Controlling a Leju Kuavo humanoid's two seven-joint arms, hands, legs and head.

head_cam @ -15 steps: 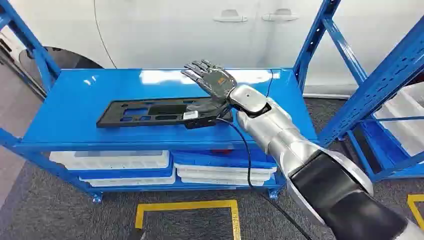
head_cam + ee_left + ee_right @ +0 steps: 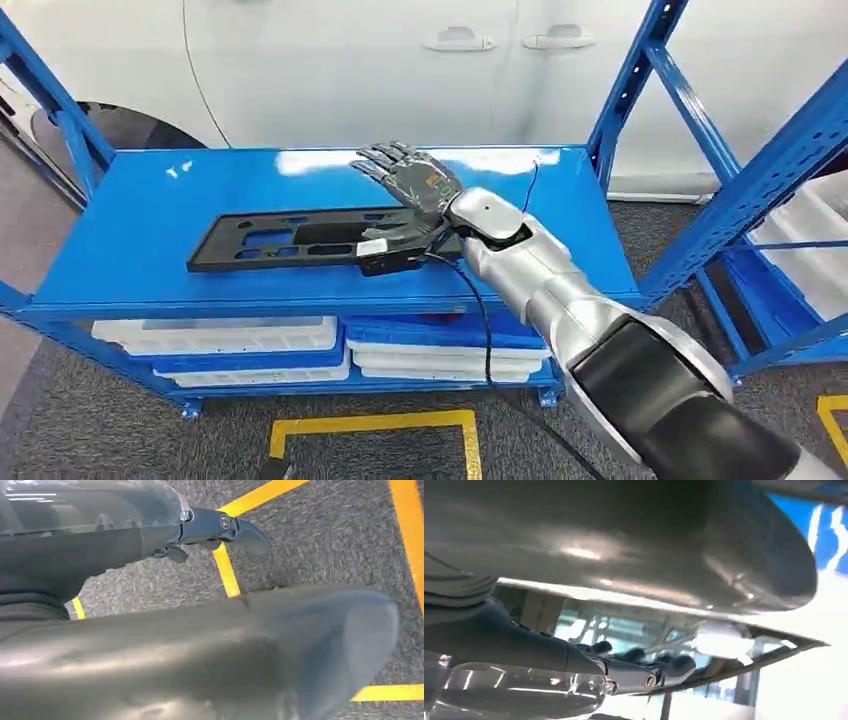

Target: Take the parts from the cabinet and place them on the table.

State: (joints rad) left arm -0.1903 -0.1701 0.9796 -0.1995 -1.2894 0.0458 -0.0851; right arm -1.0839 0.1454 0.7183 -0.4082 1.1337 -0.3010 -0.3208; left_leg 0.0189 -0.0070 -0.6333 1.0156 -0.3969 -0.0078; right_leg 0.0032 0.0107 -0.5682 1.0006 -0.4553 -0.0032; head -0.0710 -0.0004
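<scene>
Right hand spread above black part on blue table

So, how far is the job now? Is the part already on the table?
Done: the flat black plastic panel lies on the blue metal table top. In hand: the right hand, fingers spread, is at the panel's end; whether it grips is unclear. Left: white trays sit below; further parts cannot be judged. The left hand hangs over the floor.

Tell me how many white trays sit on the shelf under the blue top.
4 show: two white trays stacked at left, two at right. More may be hidden behind them or the arm.
</scene>
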